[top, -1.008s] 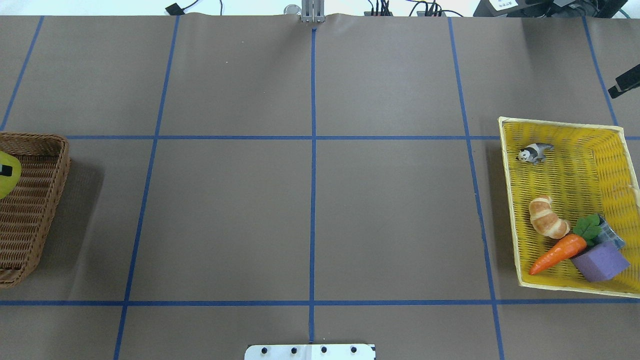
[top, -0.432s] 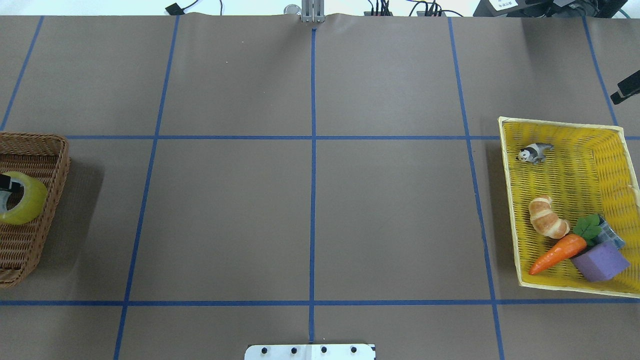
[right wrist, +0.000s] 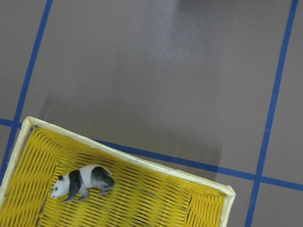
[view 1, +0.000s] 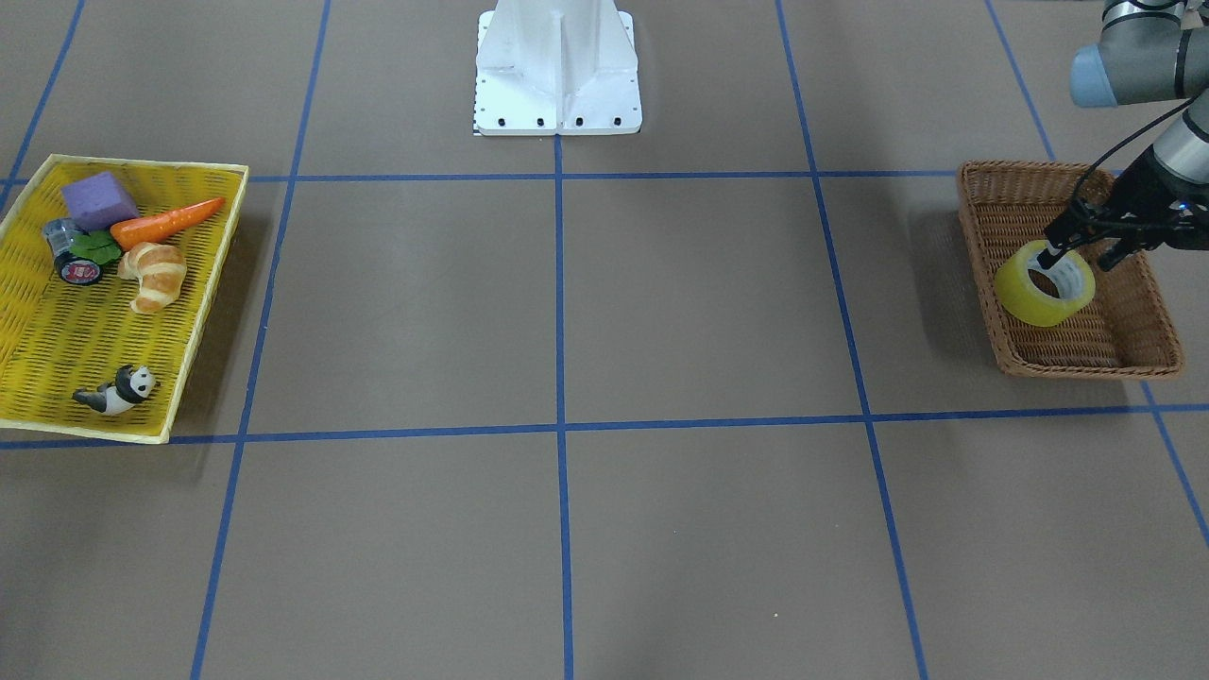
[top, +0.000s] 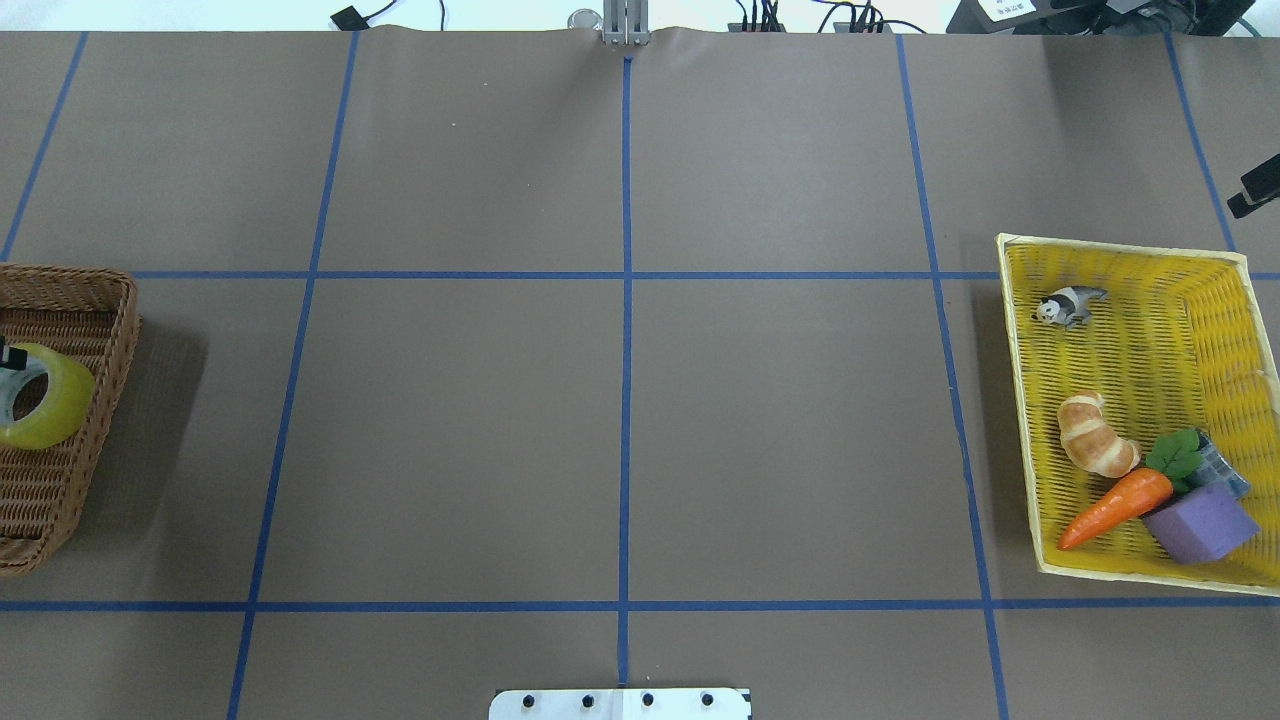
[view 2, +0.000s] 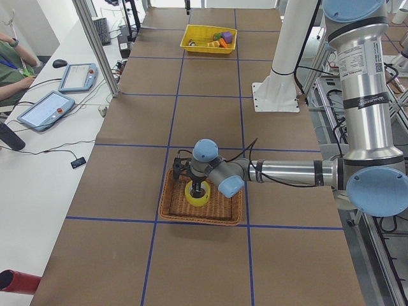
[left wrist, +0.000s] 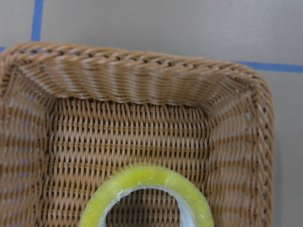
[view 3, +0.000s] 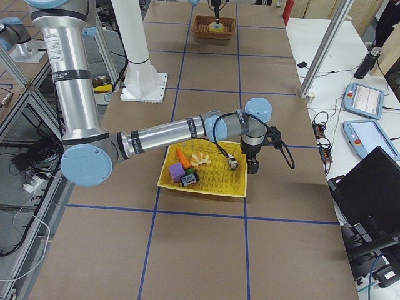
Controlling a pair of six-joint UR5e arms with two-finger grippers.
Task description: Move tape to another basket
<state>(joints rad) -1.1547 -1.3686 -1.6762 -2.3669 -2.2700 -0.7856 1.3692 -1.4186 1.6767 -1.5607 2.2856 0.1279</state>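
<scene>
The yellow tape roll (view 1: pixel 1025 297) lies tilted inside the brown wicker basket (view 1: pixel 1086 364), on the right of the front view. It also shows in the overhead view (top: pixel 55 410) and at the bottom of the left wrist view (left wrist: pixel 142 177). My left gripper (view 1: pixel 1077 257) is over the roll. Its fingers are spread, one tip down in the core and one behind the roll's far wall. It looks open. My right gripper (top: pixel 1258 187) shows only as a dark piece beyond the far corner of the yellow basket (top: pixel 1130 250). I cannot tell whether its jaws are open or shut.
The yellow plastic basket (view 1: pixel 57 331) holds a panda figure (view 1: pixel 118 389), a croissant (view 1: pixel 156 274), a carrot (view 1: pixel 165 222), a purple block (view 1: pixel 99 198) and a small dark cylinder (view 1: pixel 71 260). A white post (view 1: pixel 557 66) stands at the table's middle edge.
The tape came down from the view's left edge into the wicker basket and now stays still. The left finger has drawn back slightly. The right gripper has shifted slightly down the overhead view.
</scene>
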